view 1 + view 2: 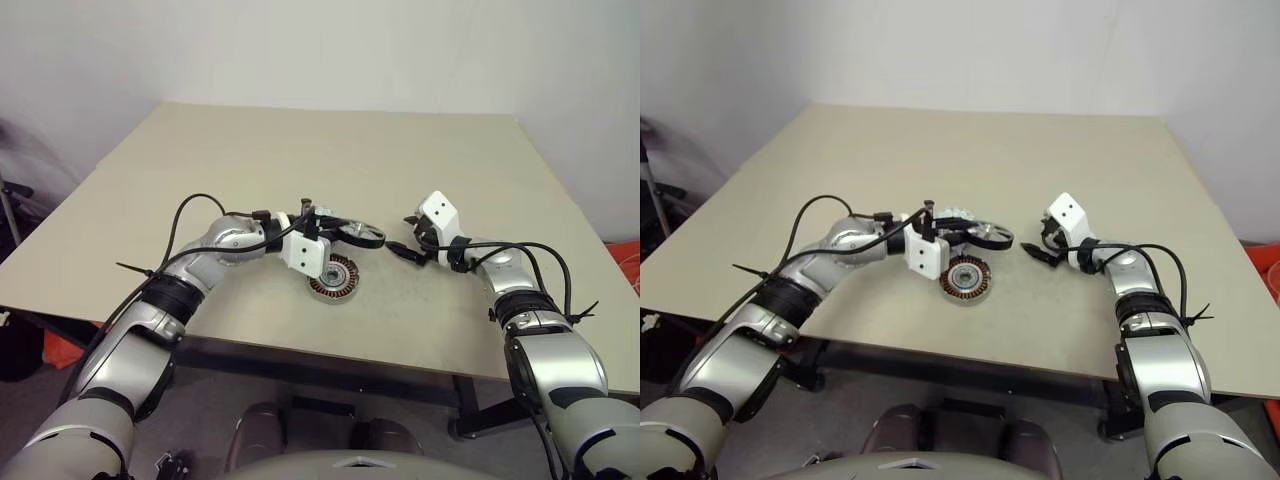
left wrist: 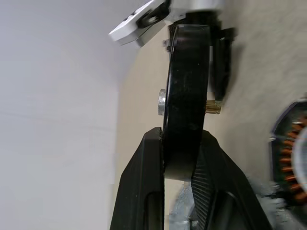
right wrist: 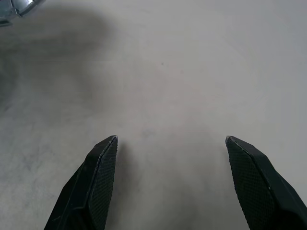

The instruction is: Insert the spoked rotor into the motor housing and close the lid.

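Left claw lifts a round part over the motor housing

The left claw (image 2: 180, 158) pinches a dark-rimmed round disc (image 1: 358, 235) edge-on, raised just above the motor housing (image 1: 333, 277) near the desk's (image 1: 330, 160) front edge; the right claw (image 3: 168, 163) hangs spread, empty, beside them

bare table (image 1: 300, 160) all round, motor housing (image 1: 332, 277) uncovered from above, left gripper (image 1: 352, 236) with lid (image 1: 362, 234) just behind it, right gripper (image 1: 410, 240) well apart

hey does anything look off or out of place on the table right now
Nothing stands out. The motor housing sits flat on the table, windings up. The left gripper holds a round disc above it; the right gripper hangs open.
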Robot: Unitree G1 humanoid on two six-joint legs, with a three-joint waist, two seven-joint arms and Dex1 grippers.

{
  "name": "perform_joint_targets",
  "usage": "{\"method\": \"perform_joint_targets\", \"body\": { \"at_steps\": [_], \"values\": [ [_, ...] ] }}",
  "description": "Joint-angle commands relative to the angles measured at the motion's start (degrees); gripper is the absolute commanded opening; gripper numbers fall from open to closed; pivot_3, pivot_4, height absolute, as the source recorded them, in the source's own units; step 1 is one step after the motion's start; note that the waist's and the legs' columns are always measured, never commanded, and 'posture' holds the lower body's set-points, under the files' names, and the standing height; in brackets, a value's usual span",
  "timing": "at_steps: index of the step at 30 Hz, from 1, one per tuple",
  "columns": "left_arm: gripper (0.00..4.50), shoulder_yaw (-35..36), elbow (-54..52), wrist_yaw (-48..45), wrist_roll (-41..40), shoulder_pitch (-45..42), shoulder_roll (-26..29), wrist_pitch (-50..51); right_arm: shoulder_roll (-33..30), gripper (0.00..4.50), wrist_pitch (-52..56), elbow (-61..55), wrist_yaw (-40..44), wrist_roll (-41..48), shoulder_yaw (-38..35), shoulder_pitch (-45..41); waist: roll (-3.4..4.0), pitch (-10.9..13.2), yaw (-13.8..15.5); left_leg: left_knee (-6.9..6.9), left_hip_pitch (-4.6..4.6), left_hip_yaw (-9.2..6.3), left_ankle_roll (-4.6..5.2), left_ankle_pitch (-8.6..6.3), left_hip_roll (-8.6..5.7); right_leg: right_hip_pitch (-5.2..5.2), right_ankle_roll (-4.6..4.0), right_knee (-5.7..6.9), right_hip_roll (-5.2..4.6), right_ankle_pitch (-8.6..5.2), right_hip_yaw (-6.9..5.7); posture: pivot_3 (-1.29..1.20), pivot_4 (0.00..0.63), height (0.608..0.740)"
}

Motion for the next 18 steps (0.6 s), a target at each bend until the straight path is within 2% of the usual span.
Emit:
{"method": "perform_joint_targets", "body": {
  "at_steps": [1,18],
  "values": [
    [0.39,1.0,-2.4,-1.8,-2.0,0.6,1.7,-1.0,0.0,3.99,-0.6,-0.9,-0.2,0.3,-1.1,-2.7,0.00,0.0,0.0,0.00,0.00,0.00,-0.01,0.01,0.01,0.00,0.00,0.02,0.00,0.00,0.00,0.00,0.000,0.740],
    [0.39,0.9,-1.1,-2.3,-0.5,1.7,2.2,-2.0,-0.4,3.99,-0.8,0.0,-0.5,0.2,-1.3,-3.3,0.00,0.0,0.0,0.00,0.00,0.01,-0.01,0.00,0.00,0.01,-0.01,0.01,0.00,0.00,0.01,0.00,0.000,0.740]
  ]
}}
